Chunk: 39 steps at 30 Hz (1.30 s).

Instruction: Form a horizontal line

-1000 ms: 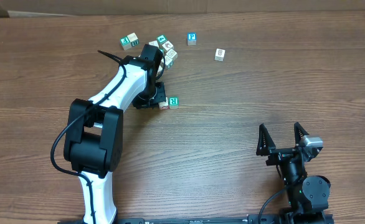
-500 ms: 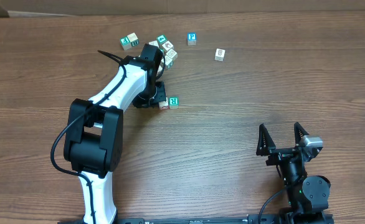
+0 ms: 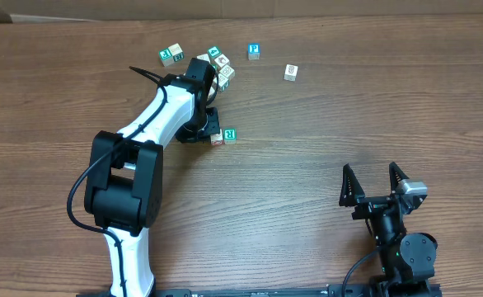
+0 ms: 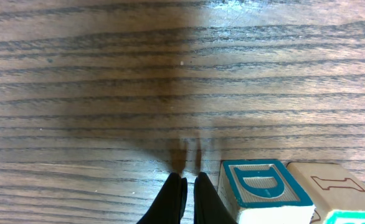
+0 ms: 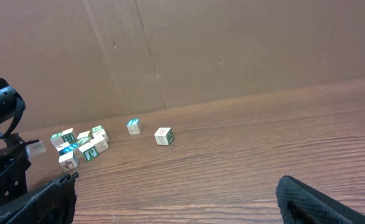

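The left gripper [image 4: 185, 199], fingers pinched together and holding nothing, presses low beside a teal D cube [image 4: 265, 190], probably to nudge it into the short row beginning mid-table with the green R cube [image 3: 231, 134], while the right gripper [image 3: 375, 185] waits wide open at near right.

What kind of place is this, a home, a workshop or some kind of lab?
Probably a robot test bench in a lab. Two robot arms sit at a wooden table, a plain cardboard wall stands behind it, and small alphabet blocks lie scattered for practice.
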### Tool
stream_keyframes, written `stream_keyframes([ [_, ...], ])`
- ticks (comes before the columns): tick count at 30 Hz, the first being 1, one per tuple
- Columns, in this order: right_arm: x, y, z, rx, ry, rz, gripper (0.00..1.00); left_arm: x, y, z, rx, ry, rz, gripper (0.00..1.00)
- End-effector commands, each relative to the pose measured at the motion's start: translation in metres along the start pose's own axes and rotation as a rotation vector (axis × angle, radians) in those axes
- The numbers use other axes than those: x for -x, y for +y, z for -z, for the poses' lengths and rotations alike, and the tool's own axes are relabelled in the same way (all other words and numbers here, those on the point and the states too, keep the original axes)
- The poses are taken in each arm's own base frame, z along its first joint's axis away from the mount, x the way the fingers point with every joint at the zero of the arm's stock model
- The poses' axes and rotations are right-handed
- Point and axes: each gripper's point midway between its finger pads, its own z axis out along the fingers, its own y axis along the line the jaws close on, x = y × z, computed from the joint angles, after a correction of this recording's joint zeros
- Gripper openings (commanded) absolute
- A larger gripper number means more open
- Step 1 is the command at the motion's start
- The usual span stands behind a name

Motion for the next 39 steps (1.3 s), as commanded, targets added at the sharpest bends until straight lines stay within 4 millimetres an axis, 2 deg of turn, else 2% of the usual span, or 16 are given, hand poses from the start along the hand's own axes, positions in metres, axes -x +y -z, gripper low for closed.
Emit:
stream_keyframes([
  [1,-0.0019,-0.0036,-0.0002,-0.014,-0.003,0.001,1.00,-0.0021,0.0016,0.0043,0.004,-0.008,-0.012,0.04],
  [14,-0.0019,-0.0036,-0.0002,-0.014,-0.003,0.001,1.00,-0.0019,0.0017,0.0043,0.004,-0.008,-0.012,0.07],
  [39,-0.0019,-0.0036,-0.0002,-0.014,-0.003,0.001,1.00,-0.0081,-0.0014,0.0044,-0.017,0.021,-0.012,0.04],
])
